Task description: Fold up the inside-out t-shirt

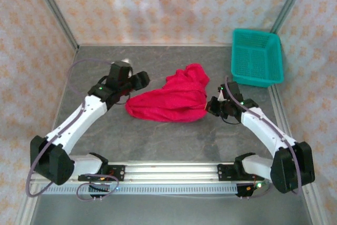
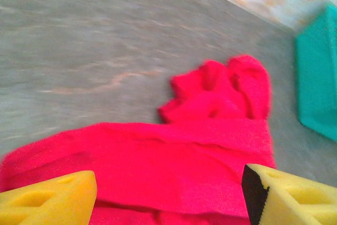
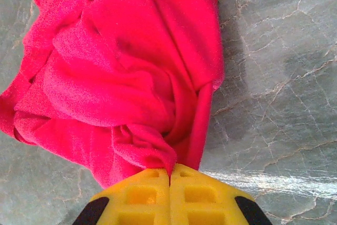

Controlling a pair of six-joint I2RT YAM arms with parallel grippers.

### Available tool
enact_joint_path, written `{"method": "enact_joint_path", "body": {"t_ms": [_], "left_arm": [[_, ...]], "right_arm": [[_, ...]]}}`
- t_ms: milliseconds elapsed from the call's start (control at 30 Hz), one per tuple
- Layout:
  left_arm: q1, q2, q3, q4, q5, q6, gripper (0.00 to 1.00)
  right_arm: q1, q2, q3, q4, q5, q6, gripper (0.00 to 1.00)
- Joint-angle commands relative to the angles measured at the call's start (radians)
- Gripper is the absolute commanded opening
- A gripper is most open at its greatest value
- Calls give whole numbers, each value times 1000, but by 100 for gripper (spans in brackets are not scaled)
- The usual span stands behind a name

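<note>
The crumpled crimson-red cloth t-shirt (image 1: 171, 100) is lying heaped mid-table between the arms. The right gripper (image 3: 169, 175) is pinching a bunched fold at its edge, jaws shut on cloth; the left gripper (image 2: 168, 191) is hovering over the other side, fingers (image 2: 47, 198) spread wide (nothing in them). Soft, light and limp, it is probably wanting holds at hems or corners. One shirt, one teal plastic mesh basket (image 1: 258, 59) — two grippers.

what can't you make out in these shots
Right wrist view: bunched folds of the crimson-red cloth t-shirt hide which part the shut right gripper pinches.
Left wrist view: blur smears its seams; the frame edge cuts off the teal plastic mesh basket.
</note>
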Motion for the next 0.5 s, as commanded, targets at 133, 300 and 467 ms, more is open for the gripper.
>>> {"method": "enact_joint_path", "body": {"t_ms": [133, 300, 467], "left_arm": [[-239, 315, 182, -39, 110, 331, 72], [-250, 455, 258, -92, 34, 510, 71], [-264, 517, 284, -72, 98, 581, 85]], "right_arm": [[-5, -28, -22, 13, 97, 40, 0], [-7, -55, -8, -6, 109, 34, 0], [-8, -64, -14, -7, 108, 34, 0]]}}
